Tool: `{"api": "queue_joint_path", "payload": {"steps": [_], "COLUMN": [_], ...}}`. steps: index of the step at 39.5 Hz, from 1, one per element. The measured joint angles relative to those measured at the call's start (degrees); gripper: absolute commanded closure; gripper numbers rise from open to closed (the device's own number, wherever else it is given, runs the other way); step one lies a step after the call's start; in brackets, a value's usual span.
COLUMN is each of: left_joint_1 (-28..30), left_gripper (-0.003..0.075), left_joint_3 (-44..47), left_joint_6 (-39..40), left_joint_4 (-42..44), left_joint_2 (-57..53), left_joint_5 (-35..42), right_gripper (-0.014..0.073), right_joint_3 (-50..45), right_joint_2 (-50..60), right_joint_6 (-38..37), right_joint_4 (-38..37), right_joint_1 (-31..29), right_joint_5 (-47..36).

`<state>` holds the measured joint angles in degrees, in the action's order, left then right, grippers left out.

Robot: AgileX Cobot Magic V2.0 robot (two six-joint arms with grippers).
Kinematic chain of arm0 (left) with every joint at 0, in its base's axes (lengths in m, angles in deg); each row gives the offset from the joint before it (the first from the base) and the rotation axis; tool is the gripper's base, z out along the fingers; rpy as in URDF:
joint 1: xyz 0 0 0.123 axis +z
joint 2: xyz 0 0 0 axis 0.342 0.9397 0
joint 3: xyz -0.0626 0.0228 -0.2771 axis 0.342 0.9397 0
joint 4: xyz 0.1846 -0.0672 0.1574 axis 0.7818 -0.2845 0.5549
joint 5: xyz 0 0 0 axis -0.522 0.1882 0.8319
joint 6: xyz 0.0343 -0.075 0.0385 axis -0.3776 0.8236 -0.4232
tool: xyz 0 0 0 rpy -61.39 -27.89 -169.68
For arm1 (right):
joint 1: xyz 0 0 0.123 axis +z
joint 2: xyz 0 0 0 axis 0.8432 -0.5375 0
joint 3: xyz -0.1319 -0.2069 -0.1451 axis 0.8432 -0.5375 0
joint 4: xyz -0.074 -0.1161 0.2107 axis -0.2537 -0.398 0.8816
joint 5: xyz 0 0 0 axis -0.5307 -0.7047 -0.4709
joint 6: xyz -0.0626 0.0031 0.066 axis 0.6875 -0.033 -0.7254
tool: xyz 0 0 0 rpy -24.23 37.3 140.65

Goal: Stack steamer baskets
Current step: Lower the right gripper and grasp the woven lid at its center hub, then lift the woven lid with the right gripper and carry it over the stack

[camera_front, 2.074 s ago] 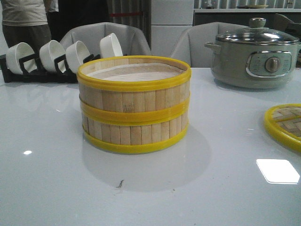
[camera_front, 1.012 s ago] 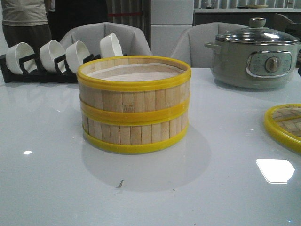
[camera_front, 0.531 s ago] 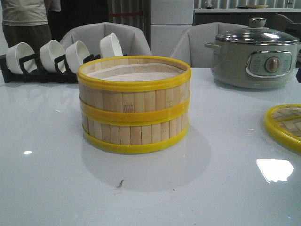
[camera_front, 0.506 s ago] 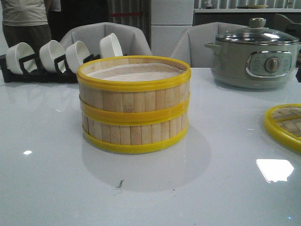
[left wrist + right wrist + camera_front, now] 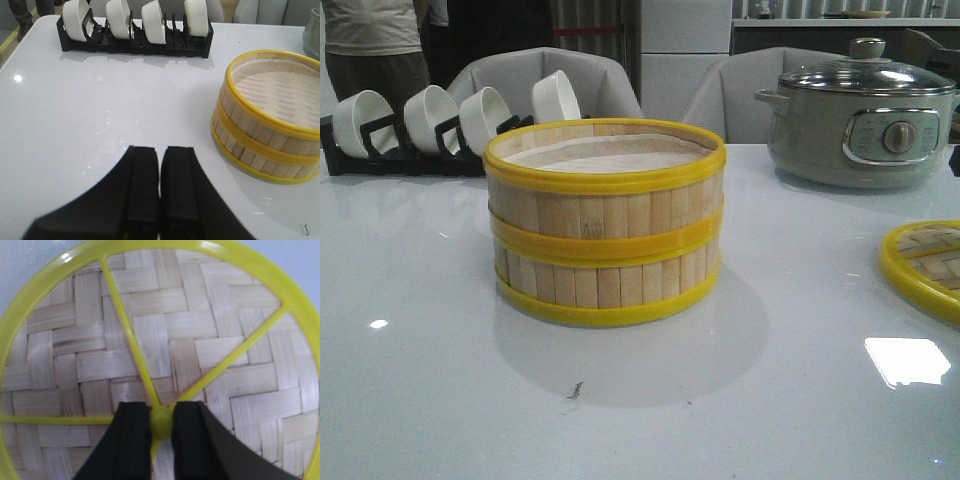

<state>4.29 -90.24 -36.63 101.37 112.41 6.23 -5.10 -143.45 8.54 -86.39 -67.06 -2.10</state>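
You have two steamer baskets [image 5: 605, 222] stacked on the surface [image 5: 440, 380], four bowls [image 5: 458, 115] racked behind them, no legible writing; your left gripper [image 5: 159, 187] is closed, your right gripper [image 5: 161, 426] pinches the lid [image 5: 210, 340] knob.

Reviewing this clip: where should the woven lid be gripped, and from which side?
By the small yellow knob at the hub of the woven lid, from straight above. The lid lies flat on the table, its rim low; the right gripper already has fingers either side of the knob.

Left gripper [image 5: 159, 165]: two matte black fingers [image 5: 142, 185], broad, flat-tipped, flaring wide at base. Right gripper [image 5: 161, 420]: same matte black fingers [image 5: 131, 440].
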Motion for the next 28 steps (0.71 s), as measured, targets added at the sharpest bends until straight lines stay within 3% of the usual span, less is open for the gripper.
{"api": "queue_joint_path", "payload": {"steps": [13,28], "left_joint_1": [0.0,0.0], "left_gripper": [0.0626,0.0626], "left_joint_3": [0.0,0.0], "left_joint_6": [0.0,0.0], "left_joint_4": [0.0,0.0], "left_joint_2": [0.0,0.0], "left_joint_5": [0.0,0.0], "right_gripper": [0.0545,0.0545], "right_joint_3": [6.1,27.2], "right_joint_2": [1.3,3.0], "right_joint_6": [0.1,0.1], "right_joint_4": [0.0,0.0], "right_joint_1": [3.4,18.6], "right_joint_5": [6.9,18.5]}}
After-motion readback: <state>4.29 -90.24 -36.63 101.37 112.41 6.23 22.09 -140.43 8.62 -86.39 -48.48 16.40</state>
